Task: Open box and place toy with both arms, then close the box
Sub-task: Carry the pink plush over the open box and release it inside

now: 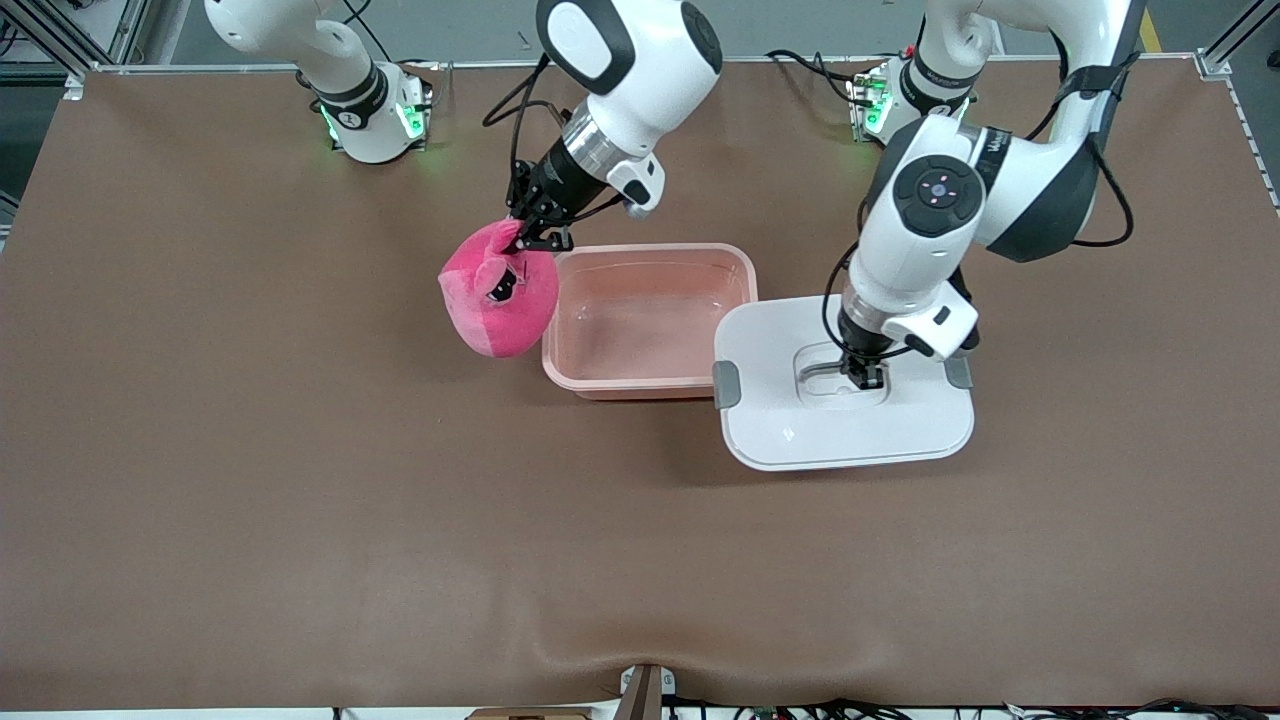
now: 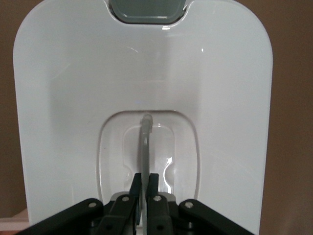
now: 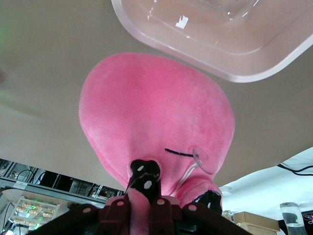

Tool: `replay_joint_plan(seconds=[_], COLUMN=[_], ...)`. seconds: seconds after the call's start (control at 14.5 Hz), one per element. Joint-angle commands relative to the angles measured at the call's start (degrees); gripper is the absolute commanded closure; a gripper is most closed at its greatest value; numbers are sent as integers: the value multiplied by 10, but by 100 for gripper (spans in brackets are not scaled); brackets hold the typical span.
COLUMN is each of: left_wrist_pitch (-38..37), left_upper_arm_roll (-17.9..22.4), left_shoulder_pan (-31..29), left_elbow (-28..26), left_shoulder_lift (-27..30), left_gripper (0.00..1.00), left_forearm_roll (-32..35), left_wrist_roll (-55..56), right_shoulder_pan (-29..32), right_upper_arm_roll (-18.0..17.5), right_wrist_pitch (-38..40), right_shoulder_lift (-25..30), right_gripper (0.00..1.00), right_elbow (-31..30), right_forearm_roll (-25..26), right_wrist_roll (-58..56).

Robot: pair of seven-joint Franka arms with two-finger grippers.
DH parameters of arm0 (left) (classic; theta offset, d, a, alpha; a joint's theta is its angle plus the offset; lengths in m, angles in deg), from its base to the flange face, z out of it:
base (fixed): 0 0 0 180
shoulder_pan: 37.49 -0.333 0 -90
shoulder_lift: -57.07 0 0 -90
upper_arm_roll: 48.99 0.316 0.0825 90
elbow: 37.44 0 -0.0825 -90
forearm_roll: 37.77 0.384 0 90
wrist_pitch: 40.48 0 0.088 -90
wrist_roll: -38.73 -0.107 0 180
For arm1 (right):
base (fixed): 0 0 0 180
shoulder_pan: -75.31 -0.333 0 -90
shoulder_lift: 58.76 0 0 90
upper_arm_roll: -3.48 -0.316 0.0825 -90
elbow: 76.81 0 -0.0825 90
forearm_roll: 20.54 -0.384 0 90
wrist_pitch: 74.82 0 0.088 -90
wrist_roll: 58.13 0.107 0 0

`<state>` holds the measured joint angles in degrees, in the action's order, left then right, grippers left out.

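The box point(image 1: 650, 318) sits open near the middle of the brown bench point(image 1: 250, 480), its pink tub bare inside; the lid point(image 1: 845, 385) hangs flat above the bench just beside it, toward the left arm's end and a little nearer the front camera, its edge just overlapping the box's corner; a grey clip point(image 1: 727, 385) shows on the lid's side facing the box, and another point(image 1: 958, 372) peeks out at the other side.

The left pincer point(image 1: 866, 375) is down in the lid's recessed centre, clenched on the thin grey handle point(image 2: 145, 147); in the left wrist view the two fingers point(image 2: 135, 188) pinch the handle between them, with the white lid point(image 2: 73, 98) spread flat below and a grey clip point(image 2: 146, 10) at its end.

The right pincer point(image 1: 530, 238) hangs over the bench beside the box at the right arm's end, grasping the toy point(image 1: 500, 290) by a fold at its top; the toy dangles clear of the bench, just beside the box's rim, its black face marks turned to the front camera; in the right wrist view the fingers point(image 3: 144, 178) are clamped on pink plush, the toy point(image 3: 156, 122) bulges below them, and the box's rim point(image 3: 220, 68) runs close by.
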<state>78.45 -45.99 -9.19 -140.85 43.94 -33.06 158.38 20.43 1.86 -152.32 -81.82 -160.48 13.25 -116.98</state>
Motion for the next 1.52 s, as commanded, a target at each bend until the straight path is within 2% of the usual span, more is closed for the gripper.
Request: replay_joint_plan(seconds=[0.0, 0.21, 0.55, 0.76, 0.83, 0.9, 0.97, 1.04, 1.24, 1.45], left_wrist_pitch=[13, 16, 20, 21, 22, 25, 26, 28, 29, 29], left_upper_arm_roll=[-8, -8, -9, -9, -9, -9, -9, -9, -9, -9], left_shoulder_pan=[-28, -32, -75, -85, -94, -98, -98, -97, -97, -96], left_elbow=[-50, -53, -71, -84, -84, -84, -86, -86, -86, -85], left_shoulder_lift=[49, 50, 70, 79, 79, 79, 79, 79, 78, 77], left_gripper=[100, 100, 100, 100, 100, 100, 100, 100, 100, 100], left_forearm_roll=[10, 8, 5, -7, -14, -21, -22, -22, -22, -23], left_wrist_roll=[-43, -49, -114, -151, -158, -162, -166, -166, -166, -166], right_shoulder_pan=[-16, -31, -55, -54, -53, -53, -51, -51, -52, -48], right_upper_arm_roll=[7, 7, 7, 7, 7, 6, 6, 6, 5, 4], right_wrist_pitch=[26, 25, 20, 19, 19, 16, 7, -9, -13, 0], right_shoulder_lift=[-36, -51, -78, -93, -95, -99, -102, -104, -102, -84], right_gripper=[100, 100, 100, 100, 96, 87, 54, 1, 0, 0], right_elbow=[54, 57, 61, 93, 104, 112, 119, 120, 134, 156], right_forearm_roll=[13, 14, 14, 9, 8, 6, 2, -4, -14, -52], right_wrist_roll=[3, 5, 20, 17, 17, 17, 17, 17, 17, 15])
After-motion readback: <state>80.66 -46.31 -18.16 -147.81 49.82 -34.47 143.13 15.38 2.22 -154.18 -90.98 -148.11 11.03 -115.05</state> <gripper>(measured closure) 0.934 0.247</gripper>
